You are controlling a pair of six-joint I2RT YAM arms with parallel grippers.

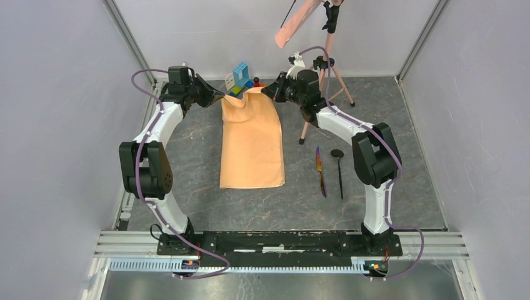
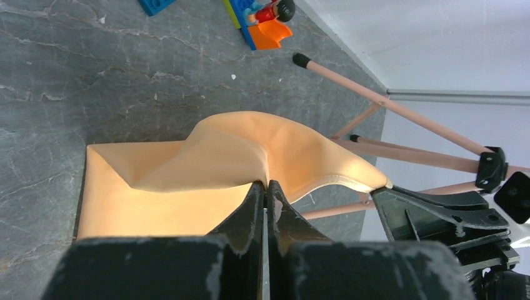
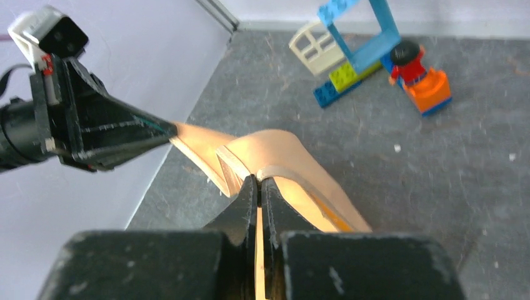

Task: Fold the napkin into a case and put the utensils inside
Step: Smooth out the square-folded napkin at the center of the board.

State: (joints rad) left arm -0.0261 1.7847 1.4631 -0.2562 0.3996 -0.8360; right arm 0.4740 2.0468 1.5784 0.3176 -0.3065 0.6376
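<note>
The peach-tan napkin point(image 1: 252, 147) lies as a long folded rectangle in the middle of the table, its far end lifted off the surface. My left gripper point(image 1: 223, 97) is shut on the far left corner, and my right gripper point(image 1: 264, 91) is shut on the far right corner. In the left wrist view my left gripper point(image 2: 267, 186) pinches the raised napkin point(image 2: 206, 162). The right wrist view shows my right gripper point(image 3: 258, 181) pinching the napkin point(image 3: 281, 150). The utensils, an iridescent knife point(image 1: 321, 170) and a thin black spoon point(image 1: 339, 172), lie right of the napkin. No case is in view.
Toy blocks with a small figure point(image 1: 242, 78) stand just behind the lifted napkin edge. A pink tripod point(image 1: 329, 78) with a salmon strip point(image 1: 299, 22) stands at the back right, one leg close to my right arm. Walls close in the table on three sides.
</note>
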